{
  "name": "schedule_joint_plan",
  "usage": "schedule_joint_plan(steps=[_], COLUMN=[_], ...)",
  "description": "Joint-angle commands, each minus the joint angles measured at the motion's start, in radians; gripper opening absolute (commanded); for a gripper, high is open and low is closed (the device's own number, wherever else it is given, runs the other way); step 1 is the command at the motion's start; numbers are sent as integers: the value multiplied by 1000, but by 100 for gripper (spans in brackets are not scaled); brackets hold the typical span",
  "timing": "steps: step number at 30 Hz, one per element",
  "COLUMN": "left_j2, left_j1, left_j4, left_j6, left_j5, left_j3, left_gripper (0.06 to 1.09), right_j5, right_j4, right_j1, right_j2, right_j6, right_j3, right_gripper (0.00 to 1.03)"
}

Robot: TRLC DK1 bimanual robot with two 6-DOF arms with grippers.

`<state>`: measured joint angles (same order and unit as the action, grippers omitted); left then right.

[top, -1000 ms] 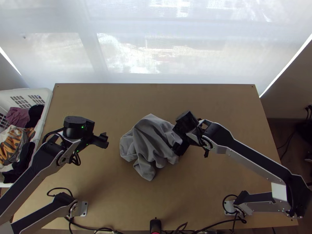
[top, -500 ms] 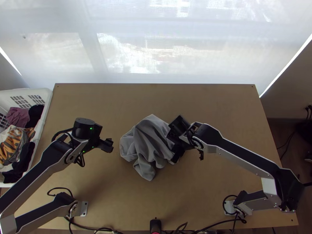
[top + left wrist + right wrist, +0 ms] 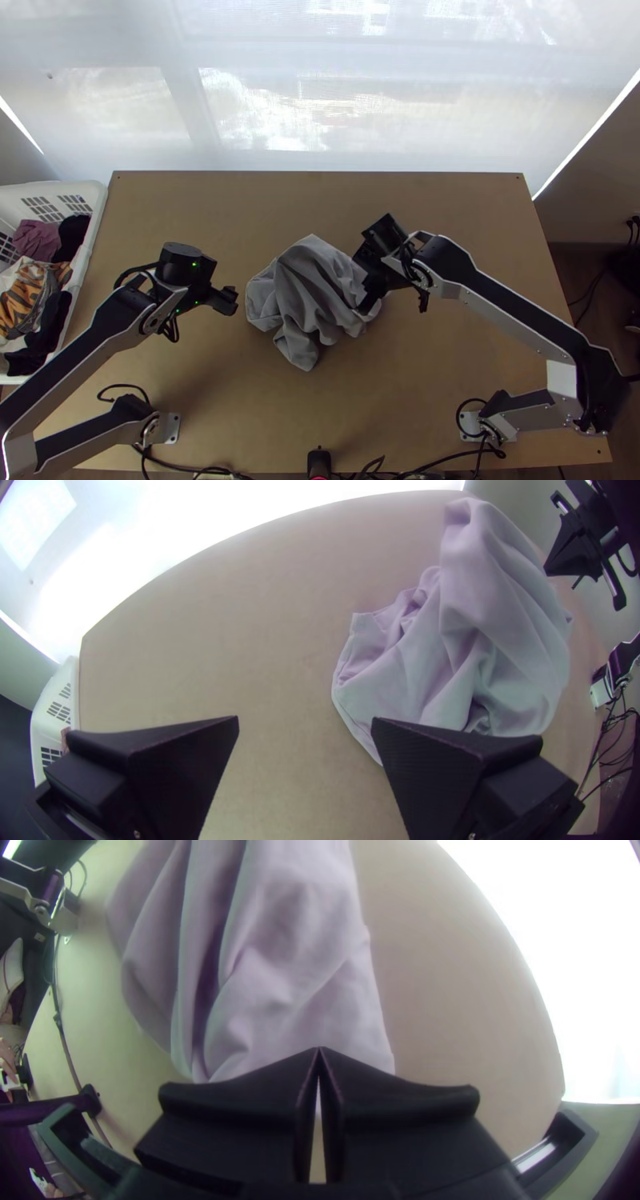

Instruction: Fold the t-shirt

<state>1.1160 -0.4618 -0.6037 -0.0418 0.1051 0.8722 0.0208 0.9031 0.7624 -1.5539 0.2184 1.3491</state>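
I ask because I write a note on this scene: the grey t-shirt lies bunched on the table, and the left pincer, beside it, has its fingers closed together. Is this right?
Not quite: the left pincer has its fingers spread apart, as the left wrist view shows. The rest is right: the grey t-shirt lies bunched on the table, with that pincer beside it.
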Motion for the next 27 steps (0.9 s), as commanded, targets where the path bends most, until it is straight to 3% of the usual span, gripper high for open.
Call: schedule_joint_plan(steps=[1,8,16,27], left_j2=[7,7,8,7], left_j1=[-6,-8,-9,-8], left_j4=[4,1,-1,-5], left_j6=[2,2,-1,-3], left_j5=[-2,-2,-2,-2], left_j3=[4,4,2,2], left_gripper=[102,103,102,102], right_j5=[-2,-33,-48,-65], right_j4=[31,92,138,138], right_j1=[-32,23,92,124], right_j2=[34,49,49,-15], right_j6=[7,10,24,24], right_j3=[48,62,50,39], right_gripper=[3,4,21,28])
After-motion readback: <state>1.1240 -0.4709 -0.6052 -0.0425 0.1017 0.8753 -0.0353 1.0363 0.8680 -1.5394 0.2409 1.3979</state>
